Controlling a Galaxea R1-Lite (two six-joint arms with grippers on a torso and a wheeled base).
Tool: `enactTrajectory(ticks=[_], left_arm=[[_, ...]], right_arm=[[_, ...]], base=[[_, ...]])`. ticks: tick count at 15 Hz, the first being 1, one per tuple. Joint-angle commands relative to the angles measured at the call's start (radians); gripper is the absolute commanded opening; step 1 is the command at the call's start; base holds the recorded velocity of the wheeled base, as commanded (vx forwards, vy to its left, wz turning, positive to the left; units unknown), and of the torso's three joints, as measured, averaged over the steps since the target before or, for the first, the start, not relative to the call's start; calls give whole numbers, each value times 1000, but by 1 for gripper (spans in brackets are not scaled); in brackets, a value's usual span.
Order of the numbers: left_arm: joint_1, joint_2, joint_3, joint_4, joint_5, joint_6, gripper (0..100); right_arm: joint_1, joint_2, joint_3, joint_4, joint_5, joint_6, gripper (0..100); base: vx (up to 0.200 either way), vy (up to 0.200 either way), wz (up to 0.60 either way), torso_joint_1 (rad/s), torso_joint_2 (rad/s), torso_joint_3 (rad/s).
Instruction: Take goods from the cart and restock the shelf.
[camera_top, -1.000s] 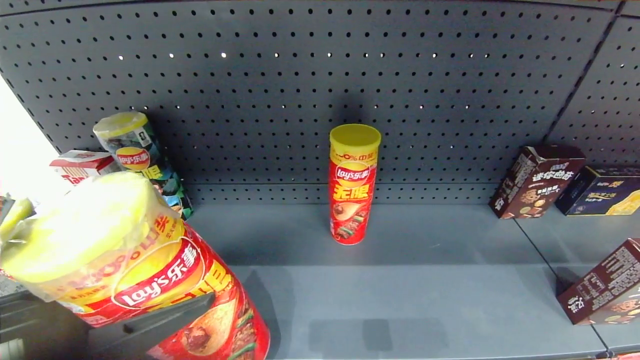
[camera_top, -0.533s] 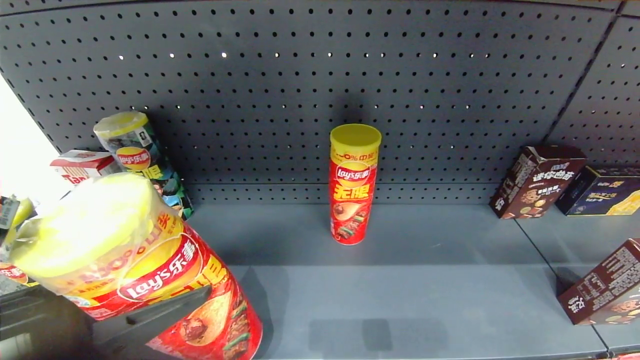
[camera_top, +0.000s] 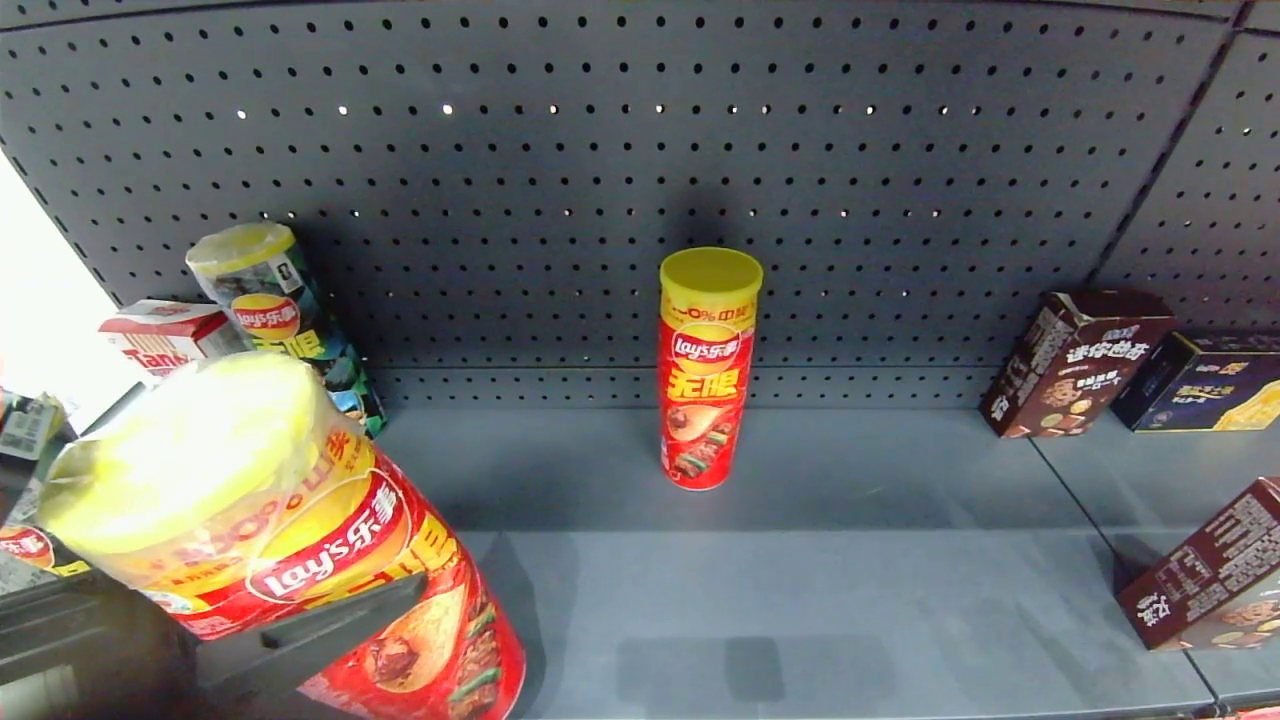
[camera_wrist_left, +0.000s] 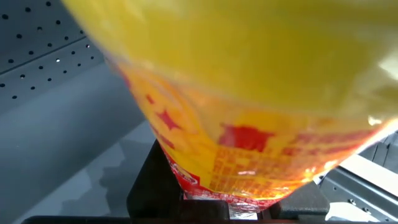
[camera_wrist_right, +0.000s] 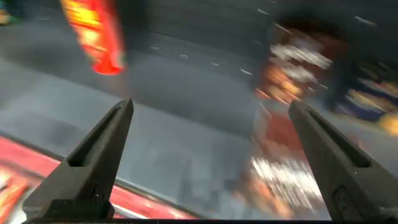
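Left gripper (camera_wrist_left: 230, 200) pinches a chip can (camera_top: 300, 530), not yet shelved. A second can (camera_top: 708, 370) stands beyond it. Right gripper (camera_wrist_right: 211, 109) spread, empty.

Soft overhead light on the grey shelf (camera_top: 800, 600); the upright chip can (camera_top: 708, 380) throws a faint shadow up the pegboard (camera_top: 600, 150). White glare burns out the left edge. Right wrist view smeared with blur; the held can (camera_wrist_left: 249, 124) out of focus.

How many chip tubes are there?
3. The held tube is in the left gripper, front left; the middle tube stands mid-shelf; the green tube is back left by the pegboard. More may be hidden.
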Motion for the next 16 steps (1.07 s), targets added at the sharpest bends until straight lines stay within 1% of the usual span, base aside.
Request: enactTrajectory(ticks=[1,3,4,6,8,9,11,13,14,16], left_arm=[[3,2,3,-1,2,0,0],[3,2,1,-1,7,0,0],[3,2,3,-1,7,0,0],[3,0,3,-1,8,0,0],[3,0,3,1,8,-2,0],[3,0,3,1,8,-2,0],[3,0,3,1,8,-2,0],[4,2,3,2,8,-3,0],[3,2,5,2,8,-3,0],[3,9,3,2,7,-3,0]], right_arm=[[112,189,-87,-36,2,-3,100],[167,321,-126,-135,4,-3,100],[181,346,-140,-144,4,-1,100],[239,449,-218,-144,5,1,100],[242,501,-261,-132,34,1,100],[243,544,-300,-129,68,1,100],[245,630,-386,-132,76,2,100],[242,697,-430,-143,93,2,100],[242,709,-436,-149,117,2,100],[242,769,-455,-172,206,-7,100]], base=[[0,0,0,0,0,0],[0,0,0,0,0,0],[0,0,0,0,0,0],[0,0,0,0,0,0],[0,0,0,0,0,0],[0,0,0,0,0,0],[0,0,0,0,0,0],[0,0,0,0,0,0],[0,0,0,0,0,0],[0,0,0,0,0,0]])
